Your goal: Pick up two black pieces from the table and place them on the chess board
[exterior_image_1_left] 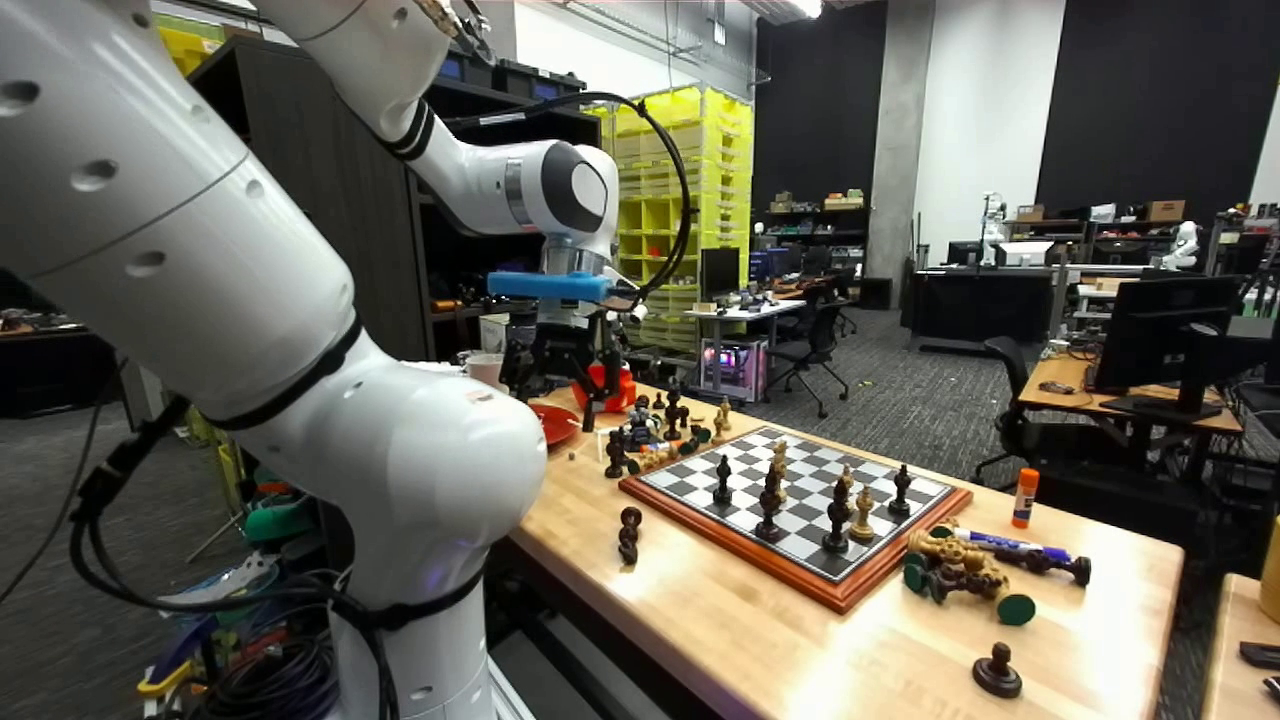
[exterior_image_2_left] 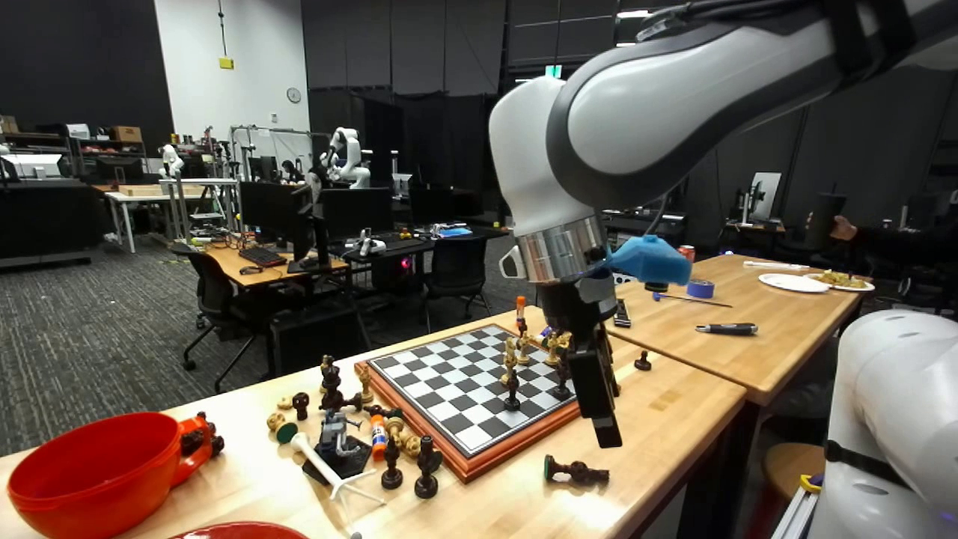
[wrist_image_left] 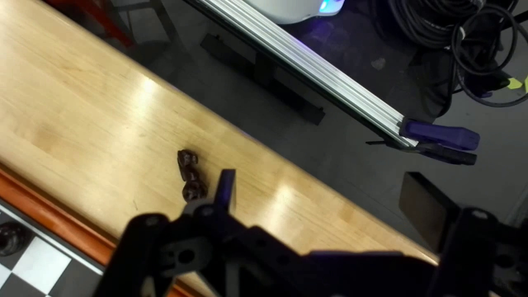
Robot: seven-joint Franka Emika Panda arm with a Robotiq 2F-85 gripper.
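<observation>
Gripper [wrist_image_left: 324,198] raised above the table [wrist_image_left: 82,111], near its long edge; fingers [wrist_image_left: 423,210] spread wide, nothing held between them. Black piece [exterior_image_2_left: 575,471] in all views: on its side on bare wood, between board [exterior_image_2_left: 449,382] and table edge, touching neither; in the wrist view, seen just beside one fingertip, outside the gap. Pawn [exterior_image_1_left: 997,672], dark, upright on the table in both exterior views, well apart from the board. On the board in an exterior view: at least four dark pieces [exterior_image_1_left: 723,480] and a few pale pieces [exterior_image_1_left: 863,515], upright, partly overlapping. Beside the board, on the pawn's side: toppled heap [exterior_image_1_left: 965,580] of mixed pieces with a blue marker [exterior_image_1_left: 1010,545]; near it a glue stick [exterior_image_1_left: 1025,497], standing. Beside the opposite side in an exterior view: two upright black pieces [exterior_image_2_left: 427,471] close to a corner, clamp [exterior_image_2_left: 337,430], white tripod [exterior_image_2_left: 318,462], second glue stick [exterior_image_2_left: 378,438]. Farther along: red bowl [exterior_image_2_left: 97,505], part of a red dish [exterior_image_2_left: 239,533].
</observation>
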